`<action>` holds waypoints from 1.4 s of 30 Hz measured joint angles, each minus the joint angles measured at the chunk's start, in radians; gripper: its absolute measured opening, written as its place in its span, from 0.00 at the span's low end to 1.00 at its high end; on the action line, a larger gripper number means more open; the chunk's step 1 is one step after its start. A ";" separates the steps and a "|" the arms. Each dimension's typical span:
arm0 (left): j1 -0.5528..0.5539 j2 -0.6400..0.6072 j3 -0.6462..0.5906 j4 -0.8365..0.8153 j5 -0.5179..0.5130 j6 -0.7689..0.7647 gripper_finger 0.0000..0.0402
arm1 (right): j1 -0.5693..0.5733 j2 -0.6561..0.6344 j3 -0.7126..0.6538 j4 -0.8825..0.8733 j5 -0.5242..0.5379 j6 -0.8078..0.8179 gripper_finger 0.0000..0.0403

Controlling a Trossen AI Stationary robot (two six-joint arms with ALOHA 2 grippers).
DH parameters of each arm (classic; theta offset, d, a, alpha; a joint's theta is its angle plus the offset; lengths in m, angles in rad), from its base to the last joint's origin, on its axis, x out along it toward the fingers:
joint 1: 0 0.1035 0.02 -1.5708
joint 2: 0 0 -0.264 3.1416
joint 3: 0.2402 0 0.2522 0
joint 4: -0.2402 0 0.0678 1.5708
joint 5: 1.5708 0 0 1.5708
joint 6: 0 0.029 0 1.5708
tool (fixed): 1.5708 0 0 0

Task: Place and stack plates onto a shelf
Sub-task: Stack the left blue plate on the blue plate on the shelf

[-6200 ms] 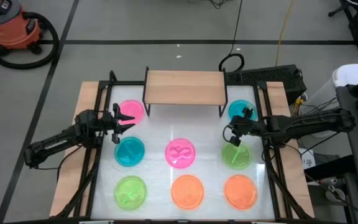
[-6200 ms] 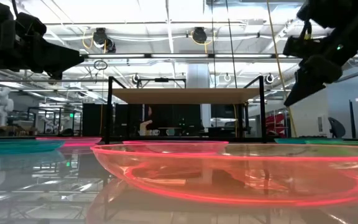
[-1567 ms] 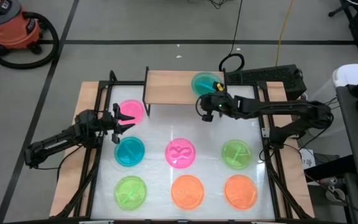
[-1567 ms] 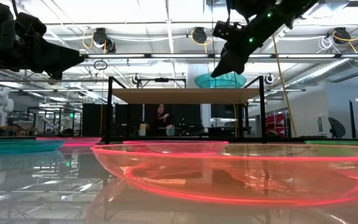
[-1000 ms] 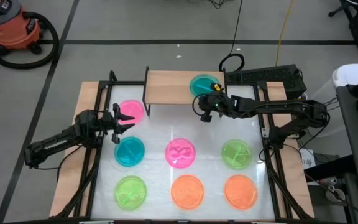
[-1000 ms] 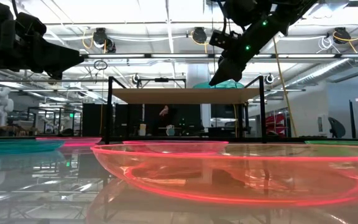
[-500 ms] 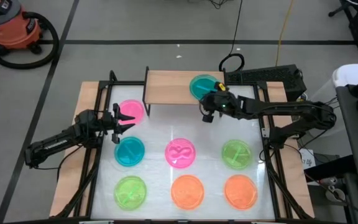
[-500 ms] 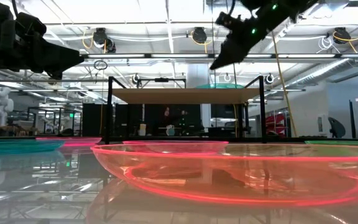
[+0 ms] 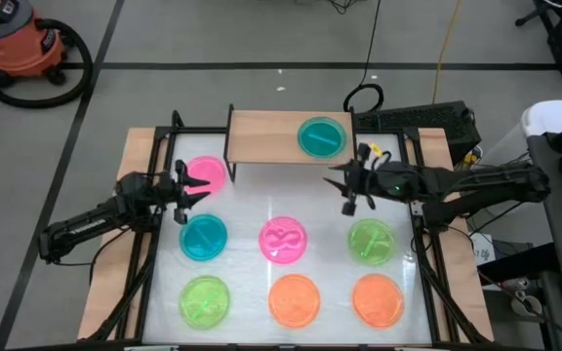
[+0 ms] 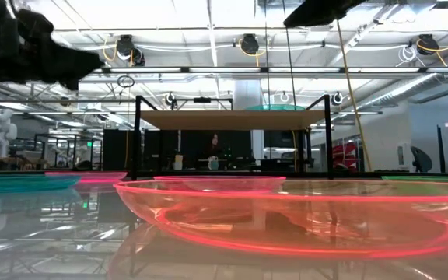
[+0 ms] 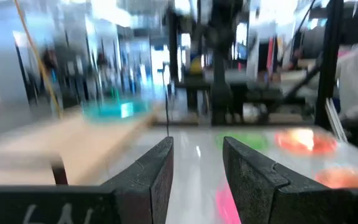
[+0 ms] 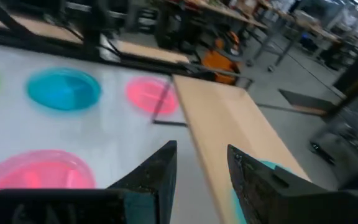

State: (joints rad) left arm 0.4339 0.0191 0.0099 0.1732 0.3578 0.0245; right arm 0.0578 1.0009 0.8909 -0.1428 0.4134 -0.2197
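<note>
A teal plate [image 9: 322, 136] lies flat on the right part of the light-wood shelf [image 9: 271, 136], also seen as a thin teal plate [image 10: 274, 107] on the shelf board [image 10: 208, 119]. My right gripper [image 9: 341, 189] hovers open over the table, just near-right of the shelf, touching nothing; in its wrist view the open right gripper [image 12: 201, 168] faces the shelf board [image 12: 229, 124]. My left gripper [image 9: 201, 187] stands open beside the far-left pink plate [image 9: 206, 173], holding nothing. The left gripper's [image 11: 197, 168] fingers show a clear gap.
On the white tabletop lie a teal plate [image 9: 204, 237], two pink plates [image 9: 284, 241], two green plates [image 9: 371, 242] [image 9: 204, 300] and two orange plates [image 9: 294, 299] [image 9: 378, 299]. Black frame rails [image 9: 150, 244] run along both table sides. The shelf's left half is bare.
My right gripper has opened and let go of the teal plate, which has settled flat on the shelf's right part. The gripper has then risen and drawn back from the shelf toward the table's right and near side.
</note>
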 joint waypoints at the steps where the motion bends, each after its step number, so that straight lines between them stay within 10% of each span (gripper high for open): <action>1: 0.000 0.000 0.001 0.028 0.000 0.003 0.36 | 0.018 -0.014 -0.015 0.005 0.000 0.004 0.31; 20: 0.000 0.001 0.000 0.301 0.000 -0.201 0.36 | 0.137 -0.180 -0.370 0.403 0.003 -0.004 0.31; 42: -0.005 0.006 0.125 0.168 -0.017 -0.254 0.36 | 0.137 -0.221 -0.389 0.453 0.002 -0.005 0.31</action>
State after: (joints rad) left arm 0.4289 0.0253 0.1351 0.3414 0.3406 -0.2294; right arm 0.1947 0.7799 0.5022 0.3099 0.4157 -0.2245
